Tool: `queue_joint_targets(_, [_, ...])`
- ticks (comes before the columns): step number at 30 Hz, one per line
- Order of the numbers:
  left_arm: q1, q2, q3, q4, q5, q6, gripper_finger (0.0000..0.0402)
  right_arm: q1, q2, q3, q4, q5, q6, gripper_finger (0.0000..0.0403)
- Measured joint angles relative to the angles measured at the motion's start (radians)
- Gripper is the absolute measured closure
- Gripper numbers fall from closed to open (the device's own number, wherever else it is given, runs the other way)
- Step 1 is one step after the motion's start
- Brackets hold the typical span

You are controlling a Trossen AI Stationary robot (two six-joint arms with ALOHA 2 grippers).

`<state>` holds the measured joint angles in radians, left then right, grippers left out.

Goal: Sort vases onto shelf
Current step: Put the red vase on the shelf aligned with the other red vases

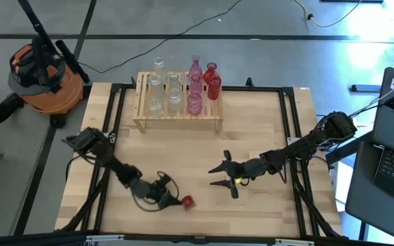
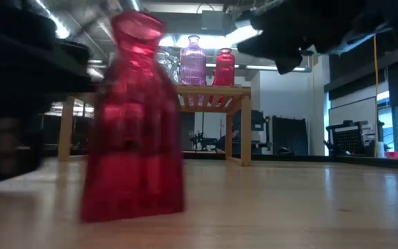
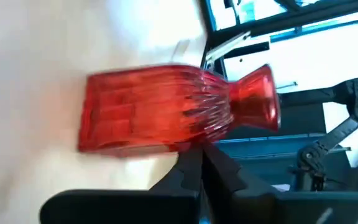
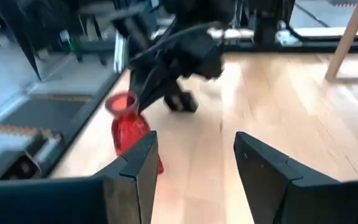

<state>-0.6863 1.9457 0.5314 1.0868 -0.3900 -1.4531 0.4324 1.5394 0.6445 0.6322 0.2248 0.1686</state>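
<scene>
Red vase [image 2: 133, 124] fills low view, ribbed at left wrist.

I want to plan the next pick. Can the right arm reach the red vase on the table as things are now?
Probably yes. The right claw is open and faces the red vase, with bare table between them. But the shut left claw sits right beside it.

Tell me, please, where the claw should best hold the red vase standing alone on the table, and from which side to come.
Probably grip the red vase across its wide ribbed body, coming level from the side: it stands upright, and its flared lip would likely slip.
</scene>
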Motion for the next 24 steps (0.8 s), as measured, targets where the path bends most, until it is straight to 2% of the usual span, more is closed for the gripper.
queue_joint_targets(6, [0.163, 0.004, -0.011, 0.078, 0.182, 0.127, 0.0401, 0.000, 0.003, 0.000, -0.093, -0.012, -0.081, 0.0230])
queue_joint_targets(11, [0.247, 0.005, -0.012, 0.091, 0.229, 0.133, 0.0401, 0.000, 0.026, 0.000, -0.082, -0.089, -0.087, 0.0230])
queue_joint_targets(13, [0.267, 0.005, -0.012, 0.092, 0.251, 0.133, 0.0401, 0.008, 0.063, 0.003, -0.076, -0.134, -0.050, 0.0230])
queue_joint_targets(16, [0.283, 0.005, -0.012, 0.094, 0.302, 0.133, 0.0401, 0.034, 0.138, 0.053, -0.075, -0.148, -0.040, 0.0230])
queue_joint_targets(21, [0.282, 0.005, -0.012, 0.088, 0.321, 0.102, 0.0401, 0.059, 0.256, 0.174, -0.074, -0.103, -0.068, 0.0230])
queue_joint_targets(24, [0.265, 0.003, -0.011, 0.060, 0.277, 0.050, 0.0401, 0.057, 0.313, 0.241, -0.084, -0.065, -0.070, 0.0227])
